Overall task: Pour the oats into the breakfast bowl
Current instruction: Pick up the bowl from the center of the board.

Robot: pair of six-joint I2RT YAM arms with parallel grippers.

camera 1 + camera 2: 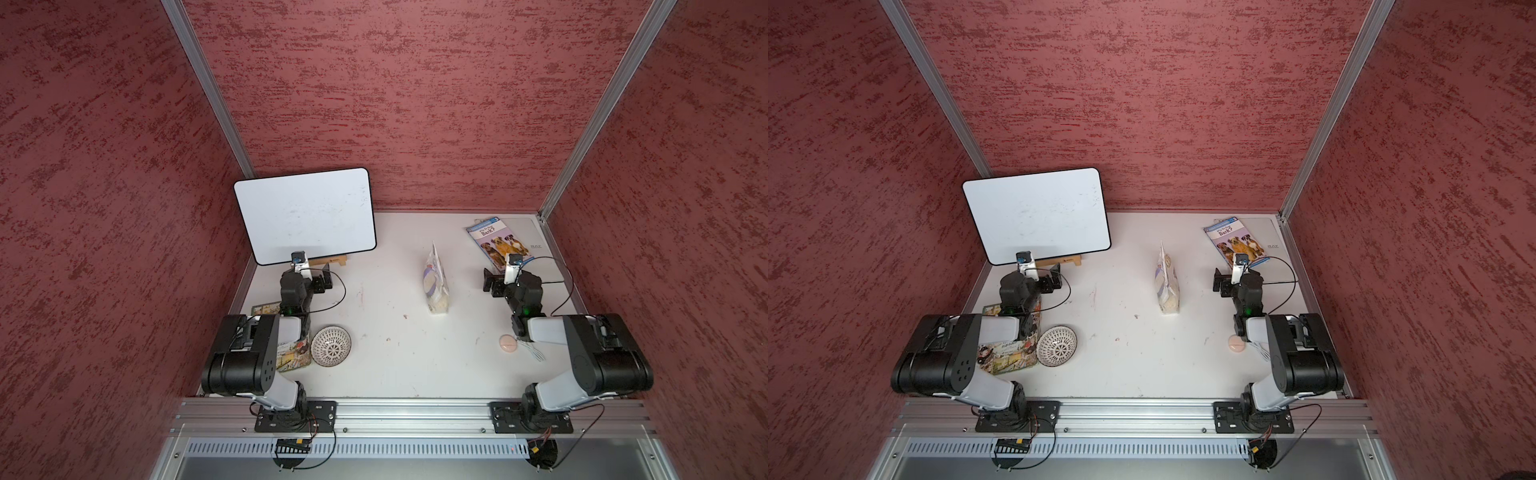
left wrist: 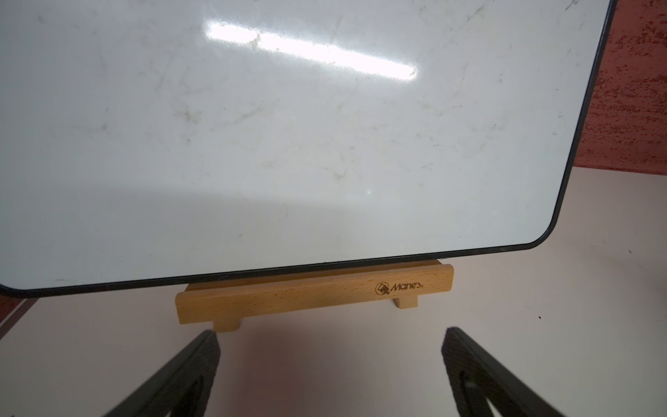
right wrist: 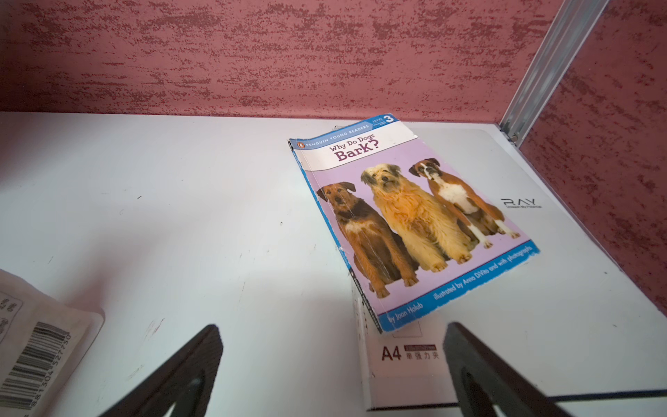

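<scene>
Left claw [image 2: 330, 335] is spread wide, holding nothing, by the whiteboard [image 2: 288, 126]. Right claw [image 3: 334, 332] too, by the dog book [image 3: 408, 216]. Oats pouch [image 1: 435, 286] stands mid-table; breakfast bowl [image 1: 331, 345] sits near the left arm [image 1: 259, 345].

A: Layout?
B: Oat pouch [image 1: 436, 282] upright, right of centre, far half of table [image 1: 395, 370]. Bowl [image 1: 331, 346] near left, tin [image 1: 1005, 353] just beside it on its left.
A: Rest?
B: Whiteboard [image 1: 305, 214] far left, on stand [image 1: 330, 262]. Book [image 1: 496, 241] far right, on folder [image 1: 534, 232]. Disc [image 1: 508, 343] near right.
</scene>
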